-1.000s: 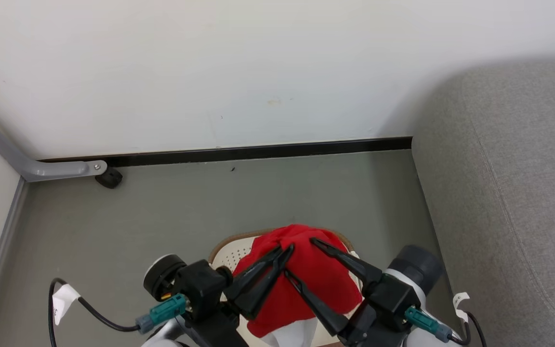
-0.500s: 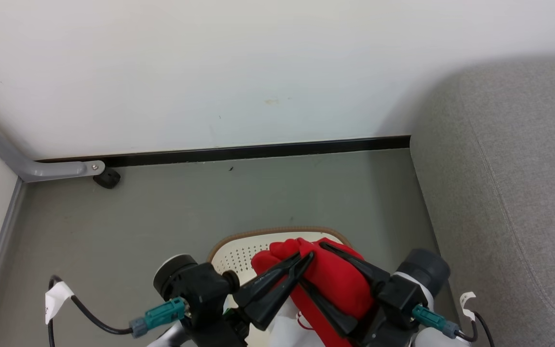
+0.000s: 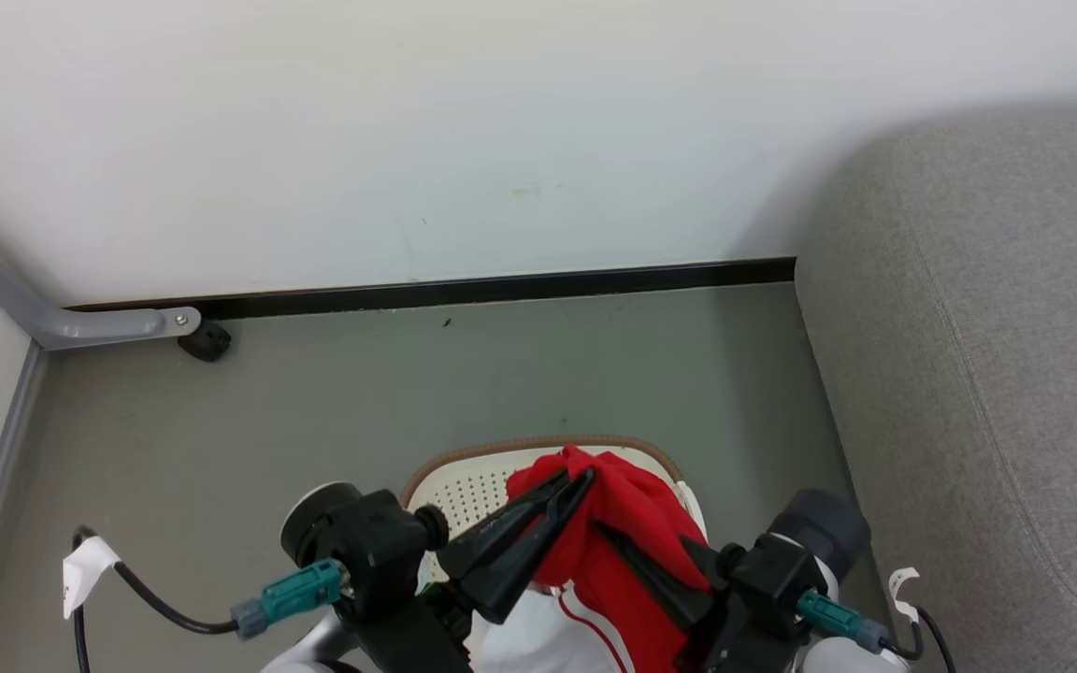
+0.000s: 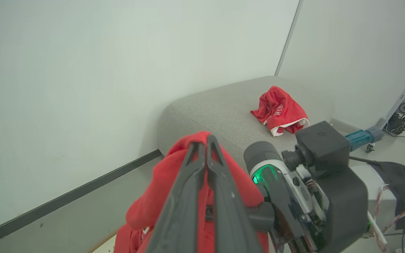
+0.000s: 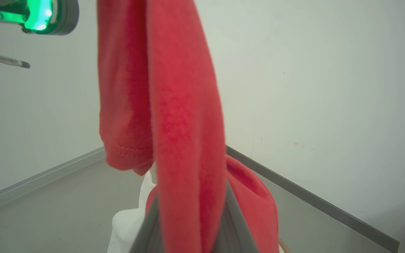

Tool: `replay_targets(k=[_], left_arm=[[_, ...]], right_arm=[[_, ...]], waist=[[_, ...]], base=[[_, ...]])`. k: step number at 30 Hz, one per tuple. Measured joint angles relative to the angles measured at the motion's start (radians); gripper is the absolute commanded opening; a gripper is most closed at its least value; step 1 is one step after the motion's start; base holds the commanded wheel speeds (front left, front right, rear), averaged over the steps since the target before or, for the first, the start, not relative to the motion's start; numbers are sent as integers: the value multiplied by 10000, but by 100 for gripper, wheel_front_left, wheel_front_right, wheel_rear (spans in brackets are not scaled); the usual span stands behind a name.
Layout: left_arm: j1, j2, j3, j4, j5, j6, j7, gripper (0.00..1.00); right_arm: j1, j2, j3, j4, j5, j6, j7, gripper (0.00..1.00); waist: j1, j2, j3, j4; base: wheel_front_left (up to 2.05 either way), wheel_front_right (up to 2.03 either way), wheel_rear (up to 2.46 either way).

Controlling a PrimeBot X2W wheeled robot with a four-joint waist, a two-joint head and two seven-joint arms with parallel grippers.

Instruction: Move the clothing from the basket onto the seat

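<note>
In the head view, the right tool (image 3: 615, 540), whose fingers were standing wide apart around the cloth a second ago, is now pinching in on the red jersey (image 3: 639, 505). The left tool (image 3: 581, 480) is keeping its fingers shut on the jersey's top fold, so both tools are now gripping it. The jersey is hanging over the basket (image 3: 464, 488), which is sitting on the floor (image 3: 314, 402) beside the seat (image 3: 987, 374). The jersey's white lower part is lying at the basket's near end. To my eye the lift is secured and the carry to the seat comes next.

In the left wrist view, the left tool (image 4: 206, 146) is pressing its fingers flat together with the red jersey (image 4: 160, 196) bunched at their tips. Another jersey (image 4: 280, 110) is already lying on the seat (image 4: 216, 109), toward its far edge.

In the right wrist view, the right tool (image 5: 188, 214) is squeezing a hanging fold of the red jersey (image 5: 181, 123), with its white part (image 5: 128, 225) showing below.
</note>
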Motion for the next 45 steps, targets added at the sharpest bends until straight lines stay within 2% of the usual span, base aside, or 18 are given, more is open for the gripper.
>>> replay_targets(k=[9, 10, 11, 13, 15, 28, 45], left_arm=[[1, 31, 153, -10, -94, 240, 174, 0], [1, 33, 161, -13, -94, 244, 178, 14], [1, 31, 165, -21, -94, 265, 178, 14], [2, 29, 174, -31, -96, 320, 178, 46], [5, 23, 203, -48, -96, 337, 176, 100], [291, 33, 328, -109, -94, 681, -4, 100], [811, 58, 263, 157, 19, 759, -458, 100]], right_arm=[[-102, -2, 21, 65, 268, 2, 0, 0], [-102, -10, 15, 67, 276, 2, 0, 0], [-103, -10, 2, 65, 278, 2, 0, 0], [-105, -10, -31, 65, 301, 2, 0, 0], [-106, -10, -138, 63, 368, 2, 0, 0], [-209, -445, -924, 75, 477, -92, 2, 0], [-407, -673, -1572, -414, 537, -374, 2, 0]], waist=[[0, 0, 64, -107], [0, 0, 71, -117], [0, 0, 77, -126], [0, 0, 85, -143], [0, 0, 89, -157], [0, 0, 121, -340], [0, 0, 117, -1174]], base=[[0, 0, 0], [0, 0, 0], [0, 0, 0], [0, 0, 0], [0, 0, 0], [0, 0, 0], [0, 0, 0]])
